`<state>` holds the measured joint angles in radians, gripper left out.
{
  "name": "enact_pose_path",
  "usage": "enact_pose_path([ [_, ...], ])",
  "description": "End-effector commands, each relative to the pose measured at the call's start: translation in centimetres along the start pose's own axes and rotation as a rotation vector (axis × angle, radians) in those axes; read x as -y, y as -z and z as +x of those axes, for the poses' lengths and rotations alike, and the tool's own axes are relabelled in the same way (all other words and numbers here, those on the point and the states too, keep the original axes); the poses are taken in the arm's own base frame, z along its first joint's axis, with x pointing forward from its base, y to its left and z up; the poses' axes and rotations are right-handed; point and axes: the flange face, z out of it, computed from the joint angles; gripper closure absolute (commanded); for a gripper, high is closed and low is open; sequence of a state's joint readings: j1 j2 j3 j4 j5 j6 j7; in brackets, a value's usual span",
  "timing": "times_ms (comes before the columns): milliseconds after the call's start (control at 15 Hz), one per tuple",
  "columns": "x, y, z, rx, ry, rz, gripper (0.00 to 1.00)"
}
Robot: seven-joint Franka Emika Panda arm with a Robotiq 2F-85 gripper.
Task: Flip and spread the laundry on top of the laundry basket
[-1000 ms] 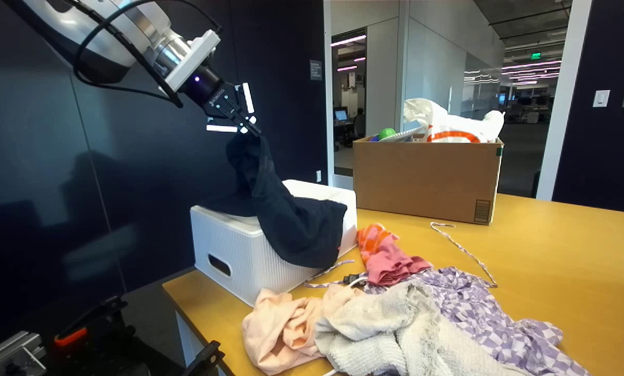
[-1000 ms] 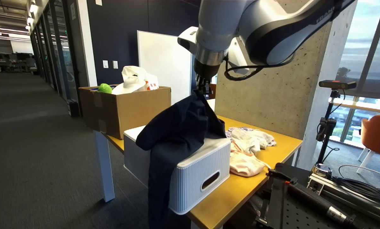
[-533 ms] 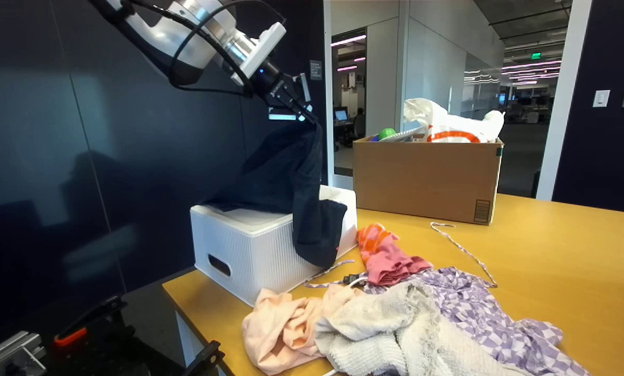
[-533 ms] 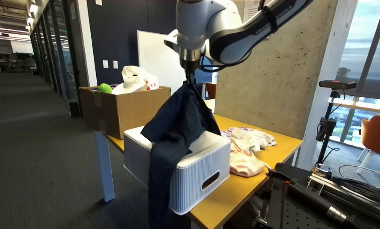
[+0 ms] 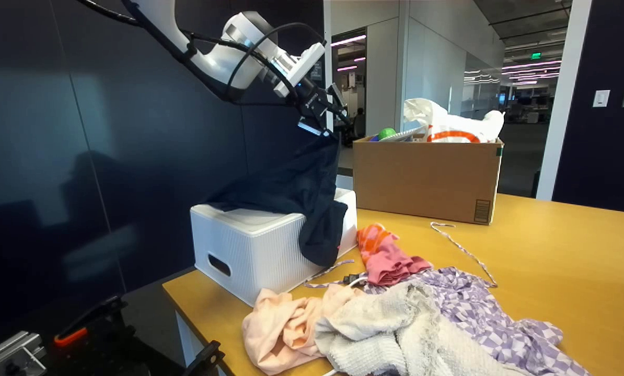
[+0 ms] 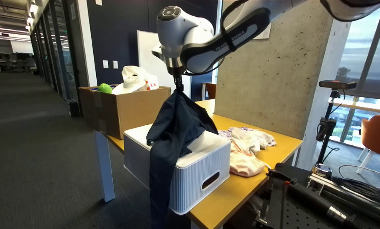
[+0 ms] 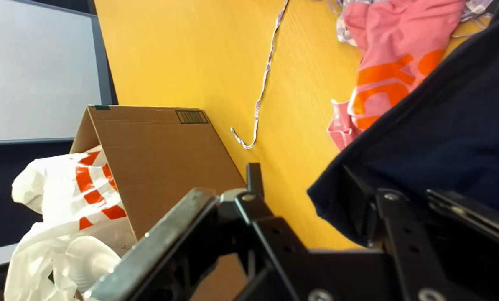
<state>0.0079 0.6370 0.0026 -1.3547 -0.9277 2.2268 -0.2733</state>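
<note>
"Peaking just under the gripper [image 5: 337, 127] in an exterior view, the navy cloth [image 5: 301, 185] slopes onto the top of the white basket [image 5: 275, 256], and a flap [image 5: 320, 240] drapes the side near the pink-and-orange garment [image 5: 388, 261]. A purple checked garment [image 5: 463, 292], a cream knit [image 5: 411, 324] and a peach cloth [image 5: 283, 329] lie bunched close by."

"So where does the long tail [image 6: 159, 190] show?"

"In an exterior view as well, hanging down the basket's opposite side, below its bottom edge and out of frame. A camera on a stand [image 6: 337, 84] appears off to the side."

"Can you judge the jaws from there?"

"No, they're dark and edge-on. The wrist view settles it: they stand well apart, the yellow table [image 7: 191, 62] showing between, pinching nothing. A corner of the cloth lies right by one jaw; touching or not, I can't tell."

"What else has the wrist view got?"

"The white bag [image 7: 65, 234] with red bands, poking out of the cardboard box [image 7: 161, 167], and a loose cord [image 7: 258, 106] on the table."
</note>
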Motion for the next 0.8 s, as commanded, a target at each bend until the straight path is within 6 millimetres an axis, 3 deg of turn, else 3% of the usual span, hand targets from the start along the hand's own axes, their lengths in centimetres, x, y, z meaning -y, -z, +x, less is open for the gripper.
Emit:
enact_pose_path([
  [0, -1.9, 1.0, 1.2, 0.021, -0.006, 0.013, 0.18],
  [200, -2.7, 3.8, 1.1, 0.037, -0.029, -0.001, 0.00],
  [733, -2.4, 14.3, -1.8, 0.087, -0.137, 0.165, 0.00],
])
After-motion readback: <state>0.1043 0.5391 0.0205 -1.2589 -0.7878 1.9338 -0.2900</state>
